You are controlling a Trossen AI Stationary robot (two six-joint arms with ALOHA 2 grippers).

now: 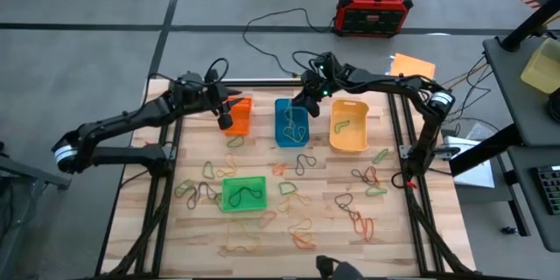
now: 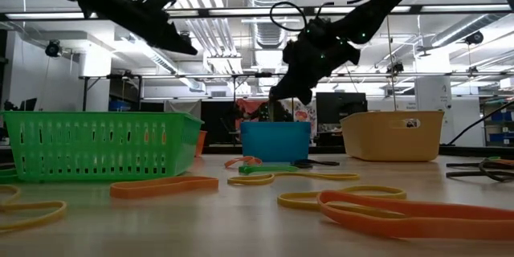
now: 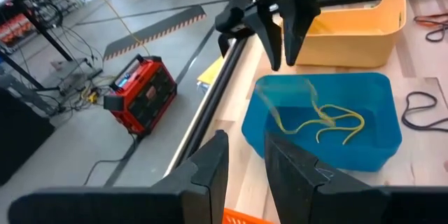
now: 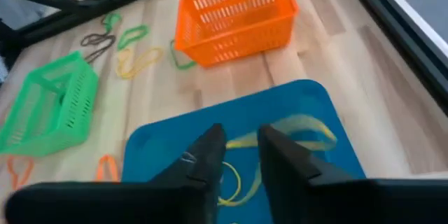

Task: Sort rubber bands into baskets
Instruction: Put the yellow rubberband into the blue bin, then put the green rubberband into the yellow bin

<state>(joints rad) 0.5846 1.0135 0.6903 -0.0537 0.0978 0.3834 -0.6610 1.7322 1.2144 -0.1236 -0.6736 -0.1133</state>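
Yellow rubber bands (image 3: 323,120) are lying in the blue basket (image 1: 291,122), one blurring beneath the right gripper (image 3: 281,61), whose fingers are standing slightly apart, gripping nothing. Left gripper (image 1: 225,121) is hovering over the orange basket (image 4: 234,17), narrowly parted, apparently empty; its tips are in view.

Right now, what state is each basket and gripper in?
Blue basket: holds yellow bands, one dropping in.
Orange basket: looks empty.
Yellow-orange basket: holds one green band.
Green basket: holds dark bands.
Right gripper: open above blue basket.
Left gripper: empty, at orange basket.
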